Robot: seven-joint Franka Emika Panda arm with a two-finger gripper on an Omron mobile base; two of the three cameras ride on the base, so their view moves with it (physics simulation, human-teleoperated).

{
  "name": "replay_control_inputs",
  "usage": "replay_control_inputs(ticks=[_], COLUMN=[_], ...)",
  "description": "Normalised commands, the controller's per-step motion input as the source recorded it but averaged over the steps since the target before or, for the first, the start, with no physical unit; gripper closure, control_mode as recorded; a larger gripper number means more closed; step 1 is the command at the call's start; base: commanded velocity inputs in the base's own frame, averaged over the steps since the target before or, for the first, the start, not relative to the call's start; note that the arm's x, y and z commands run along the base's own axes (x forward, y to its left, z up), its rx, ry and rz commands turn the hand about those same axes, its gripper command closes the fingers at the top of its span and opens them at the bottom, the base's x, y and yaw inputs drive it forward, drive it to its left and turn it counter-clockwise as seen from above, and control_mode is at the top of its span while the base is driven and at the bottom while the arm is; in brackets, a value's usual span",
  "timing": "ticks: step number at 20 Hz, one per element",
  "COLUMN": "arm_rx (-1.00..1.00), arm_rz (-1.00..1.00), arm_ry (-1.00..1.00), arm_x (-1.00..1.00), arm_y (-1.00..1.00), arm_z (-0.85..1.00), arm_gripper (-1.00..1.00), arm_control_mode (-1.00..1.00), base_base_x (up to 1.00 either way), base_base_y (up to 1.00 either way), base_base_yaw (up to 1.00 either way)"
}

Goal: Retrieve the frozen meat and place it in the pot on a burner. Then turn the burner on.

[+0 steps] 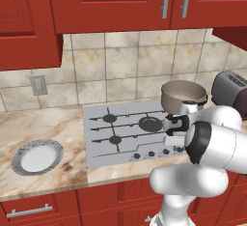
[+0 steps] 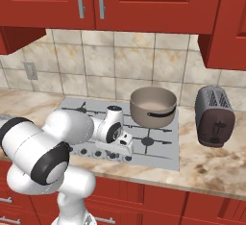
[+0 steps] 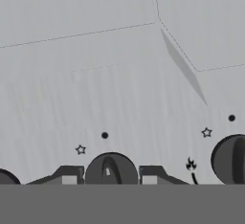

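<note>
straddling a burner knob point(image 3: 111, 169), the end effector point(image 3: 109, 180) sits part open, gripping nothing; burner step in hand with pot point(image 2: 153, 106) set, next needs closing and twisting.

A home kitchen: red cabinets point(image 1: 111, 3) hang above a tiled backsplash point(image 1: 120, 61), with a gas cooktop point(image 1: 120, 133) set into a marble counter point(image 1: 38, 123) beside a toaster point(image 2: 215, 116).

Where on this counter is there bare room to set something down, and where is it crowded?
Free: marble between the plate and the stovetop, and counter in front of the toaster. Crowded: the stovetop's right side, where the pot sits on a back burner and the gripper hangs over the knobs.
</note>
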Motion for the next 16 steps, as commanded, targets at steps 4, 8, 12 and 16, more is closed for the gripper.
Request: replay_control_inputs(ticks=[4, 8, 12, 16], arm_rx=[0.0, 0.0, 0.0, 0.0], arm_rz=[0.0, 0.0, 0.02, 0.11], arm_ry=[0.0, 0.0, 0.0, 0.0], arm_x=[0.0, 0.0, -0.01, -0.01], arm_y=[0.0, 0.0, 0.0, 0.0], arm_z=[-0.07, -0.08, -0.17, -0.09], arm_gripper=[1.0, 1.0, 1.0, 1.0], arm_control_mode=[-1.0, -1.0, -1.0, -1.0], base_base_x=[0.0, 0.0, 0.0, 0.0], base_base_y=[0.0, 0.0, 0.0, 0.0], base_base_yaw=[0.0, 0.0, 0.0, 0.0])
